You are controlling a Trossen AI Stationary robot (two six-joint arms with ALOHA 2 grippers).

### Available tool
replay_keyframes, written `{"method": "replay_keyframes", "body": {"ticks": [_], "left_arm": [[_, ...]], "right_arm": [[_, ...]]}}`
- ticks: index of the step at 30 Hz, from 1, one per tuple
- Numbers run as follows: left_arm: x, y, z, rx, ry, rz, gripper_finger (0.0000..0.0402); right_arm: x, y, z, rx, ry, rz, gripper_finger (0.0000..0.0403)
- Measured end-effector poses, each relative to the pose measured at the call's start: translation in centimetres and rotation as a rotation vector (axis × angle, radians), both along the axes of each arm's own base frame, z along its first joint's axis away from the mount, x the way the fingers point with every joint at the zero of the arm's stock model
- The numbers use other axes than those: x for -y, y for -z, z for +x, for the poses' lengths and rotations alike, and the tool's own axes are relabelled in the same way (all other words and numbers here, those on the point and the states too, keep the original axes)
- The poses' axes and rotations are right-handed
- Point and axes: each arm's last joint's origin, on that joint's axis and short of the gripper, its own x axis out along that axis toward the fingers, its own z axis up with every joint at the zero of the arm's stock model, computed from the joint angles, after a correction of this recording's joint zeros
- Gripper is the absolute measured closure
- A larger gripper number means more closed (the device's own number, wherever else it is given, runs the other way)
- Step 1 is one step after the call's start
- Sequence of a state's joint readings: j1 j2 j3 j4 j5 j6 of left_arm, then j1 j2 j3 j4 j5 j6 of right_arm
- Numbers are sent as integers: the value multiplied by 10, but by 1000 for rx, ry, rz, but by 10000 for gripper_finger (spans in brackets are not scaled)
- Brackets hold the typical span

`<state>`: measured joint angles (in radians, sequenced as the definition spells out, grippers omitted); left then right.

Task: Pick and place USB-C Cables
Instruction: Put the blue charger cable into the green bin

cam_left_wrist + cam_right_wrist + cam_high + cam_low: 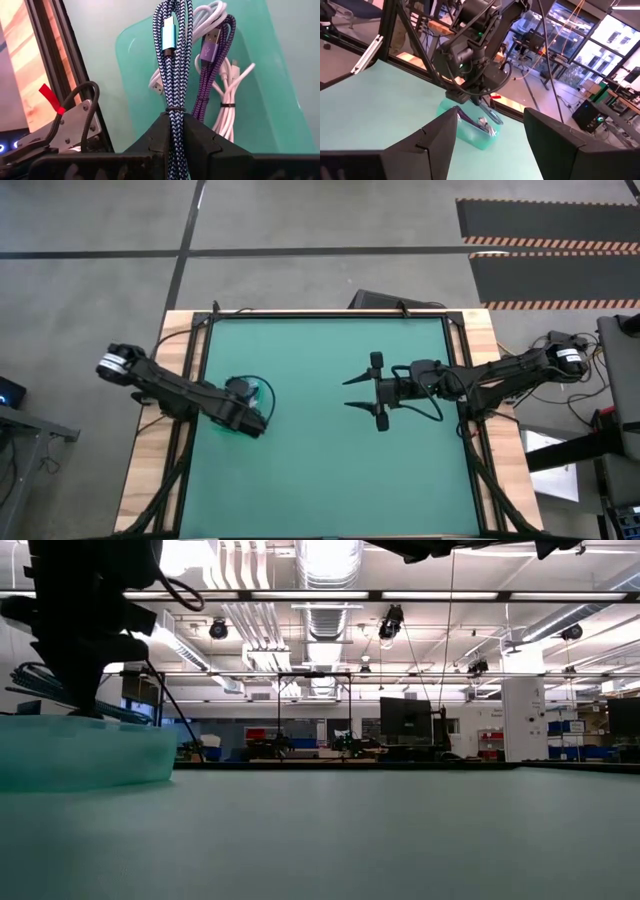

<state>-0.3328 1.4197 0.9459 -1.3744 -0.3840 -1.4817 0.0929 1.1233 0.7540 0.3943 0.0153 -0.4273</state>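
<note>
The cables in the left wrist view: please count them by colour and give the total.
Blue-and-white braided cable, pinched in the left gripper: 1
Purple braided cable, in the teal tub: 1
White cables, in the tub: at least 1; the exact number cannot be told
Total: at least 3

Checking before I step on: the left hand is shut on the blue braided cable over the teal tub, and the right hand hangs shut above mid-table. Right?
Not quite. The right hand is open: the high view shows its fingers spread wide. The left hand is shut on the blue braided cable over the teal tub.
</note>
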Motion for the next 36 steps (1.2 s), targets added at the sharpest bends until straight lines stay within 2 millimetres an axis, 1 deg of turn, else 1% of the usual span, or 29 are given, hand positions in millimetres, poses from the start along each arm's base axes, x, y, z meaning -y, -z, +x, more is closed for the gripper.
{"method": "replay_keyframes", "body": {"ticks": [8, 30, 33, 36], "left_arm": [[2, 8, 5, -37, 2, 12, 379], [1, 8, 5, -40, -7, -3, 379], [1, 8, 5, -43, -9, -10, 372], [1, 8, 4, -47, -10, -18, 351]], "right_arm": [[0, 0, 0, -1, 1, 1, 182], [0, 0, 0, -1, 3, 7, 182], [0, 0, 0, -1, 3, 7, 182], [0, 0, 0, -2, 3, 7, 182]]}}
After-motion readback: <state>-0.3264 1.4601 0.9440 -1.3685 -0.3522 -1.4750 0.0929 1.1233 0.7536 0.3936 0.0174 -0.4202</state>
